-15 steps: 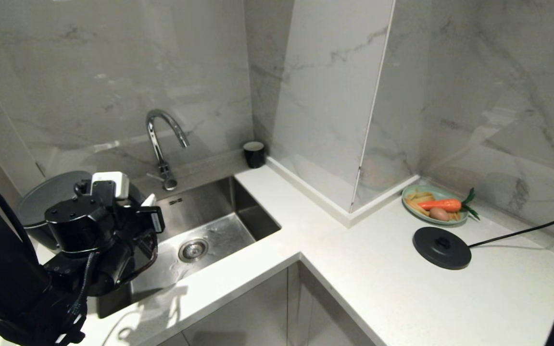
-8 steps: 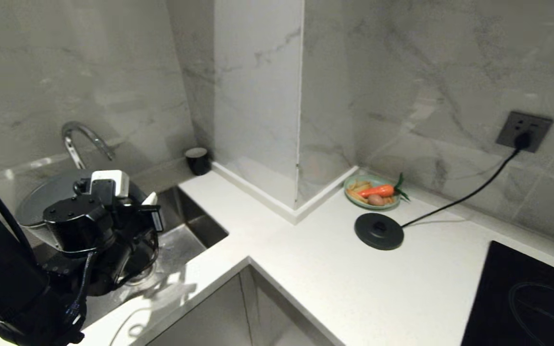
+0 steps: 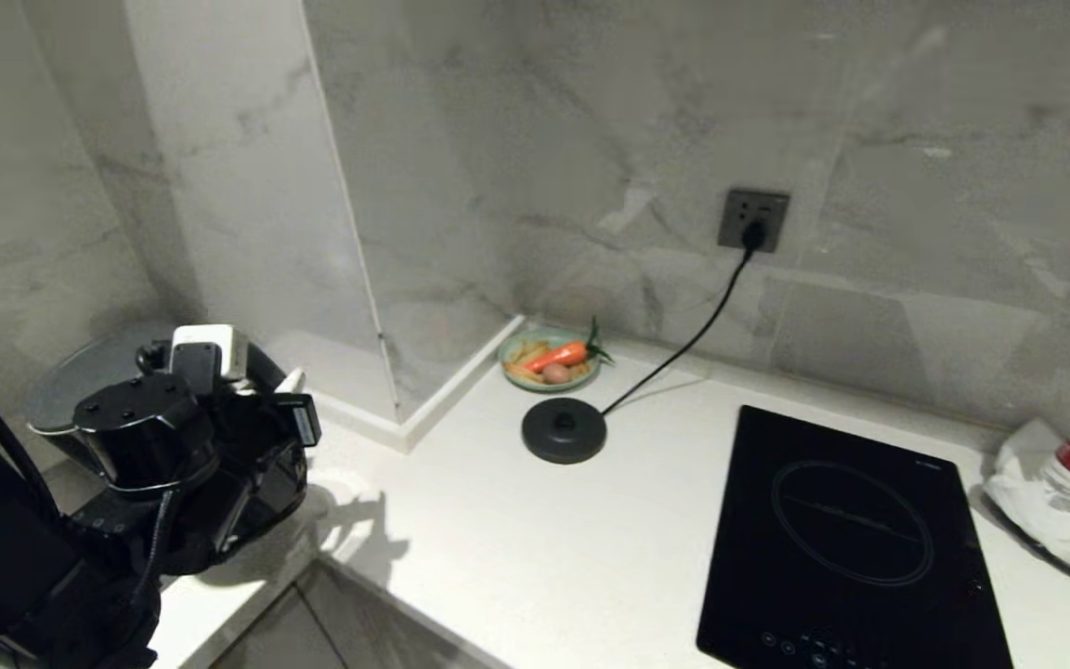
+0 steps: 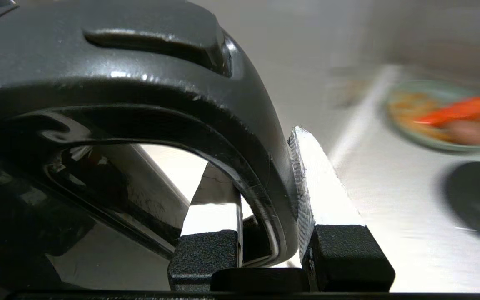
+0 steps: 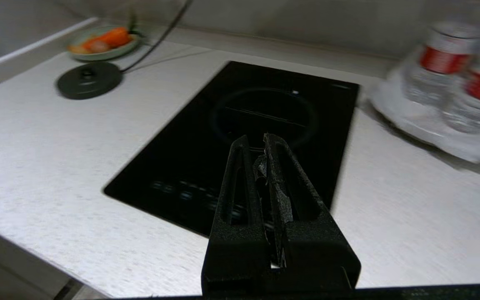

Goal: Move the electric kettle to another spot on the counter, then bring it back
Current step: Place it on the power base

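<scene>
Left gripper [image 4: 265,208] — fingers [image 4: 323,196] clamped narrowly on the electric kettle [image 4: 119,96] handle, lower left of head view; right gripper [image 5: 265,143] closed, empty.

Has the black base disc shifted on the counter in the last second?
No. The base disc sits just in front of the vegetable plate as before; the whole view swung, so the camera turned.

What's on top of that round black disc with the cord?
Nothing sits on the round black disc; only its small middle knob shows. The electric kettle is held by its handle in the left hand, off to the side. The counter beneath the disc is covered.
</scene>
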You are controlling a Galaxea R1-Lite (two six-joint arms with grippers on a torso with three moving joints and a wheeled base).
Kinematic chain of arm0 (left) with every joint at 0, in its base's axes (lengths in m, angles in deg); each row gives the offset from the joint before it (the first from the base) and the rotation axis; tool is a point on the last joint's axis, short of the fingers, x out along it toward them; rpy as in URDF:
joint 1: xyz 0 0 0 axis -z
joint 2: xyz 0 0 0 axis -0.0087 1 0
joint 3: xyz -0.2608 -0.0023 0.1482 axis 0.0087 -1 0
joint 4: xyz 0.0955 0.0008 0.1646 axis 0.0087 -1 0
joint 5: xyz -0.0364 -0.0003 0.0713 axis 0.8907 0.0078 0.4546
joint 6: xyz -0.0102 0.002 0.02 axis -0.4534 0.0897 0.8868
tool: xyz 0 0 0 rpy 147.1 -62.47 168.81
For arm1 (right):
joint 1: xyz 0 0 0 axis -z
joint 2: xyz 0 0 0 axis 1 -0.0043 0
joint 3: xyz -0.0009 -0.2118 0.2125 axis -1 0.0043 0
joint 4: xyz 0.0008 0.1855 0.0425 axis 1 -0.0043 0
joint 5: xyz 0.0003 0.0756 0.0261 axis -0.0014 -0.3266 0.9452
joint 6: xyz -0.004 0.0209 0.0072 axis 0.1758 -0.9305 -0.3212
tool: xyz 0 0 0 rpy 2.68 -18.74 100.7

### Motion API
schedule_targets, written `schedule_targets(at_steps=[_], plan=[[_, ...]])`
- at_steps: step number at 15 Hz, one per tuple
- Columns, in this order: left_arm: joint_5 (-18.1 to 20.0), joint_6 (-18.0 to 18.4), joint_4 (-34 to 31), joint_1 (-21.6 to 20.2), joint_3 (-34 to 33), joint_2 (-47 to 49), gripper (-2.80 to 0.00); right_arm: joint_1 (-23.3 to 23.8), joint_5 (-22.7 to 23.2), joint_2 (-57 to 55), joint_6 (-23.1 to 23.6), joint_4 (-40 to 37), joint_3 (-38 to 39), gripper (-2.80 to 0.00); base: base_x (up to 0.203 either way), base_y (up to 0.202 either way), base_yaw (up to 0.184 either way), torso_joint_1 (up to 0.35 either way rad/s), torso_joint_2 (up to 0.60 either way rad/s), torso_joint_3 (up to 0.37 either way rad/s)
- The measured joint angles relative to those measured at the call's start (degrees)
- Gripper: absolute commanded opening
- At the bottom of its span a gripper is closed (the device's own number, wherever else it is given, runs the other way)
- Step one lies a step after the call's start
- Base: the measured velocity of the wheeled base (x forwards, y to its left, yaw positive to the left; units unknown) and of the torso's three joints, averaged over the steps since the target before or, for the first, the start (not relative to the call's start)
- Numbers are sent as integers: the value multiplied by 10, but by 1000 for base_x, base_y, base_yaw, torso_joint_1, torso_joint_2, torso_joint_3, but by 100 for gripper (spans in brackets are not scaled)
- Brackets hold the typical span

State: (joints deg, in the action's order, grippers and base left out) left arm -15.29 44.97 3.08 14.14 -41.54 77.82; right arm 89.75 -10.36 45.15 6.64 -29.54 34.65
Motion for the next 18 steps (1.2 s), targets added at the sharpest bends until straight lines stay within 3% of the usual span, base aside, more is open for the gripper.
schedule_targets(at_steps=[10, 18], plan=[[-2, 0, 1, 13, 4, -5, -280, 0, 0, 0, 0, 0, 0, -280, 3, 6, -162, 0, 5, 5], [0, 6, 2, 19, 3, 1, -280, 0, 0, 0, 0, 0, 0, -280, 0, 1, -8, 0, 1, 0]])
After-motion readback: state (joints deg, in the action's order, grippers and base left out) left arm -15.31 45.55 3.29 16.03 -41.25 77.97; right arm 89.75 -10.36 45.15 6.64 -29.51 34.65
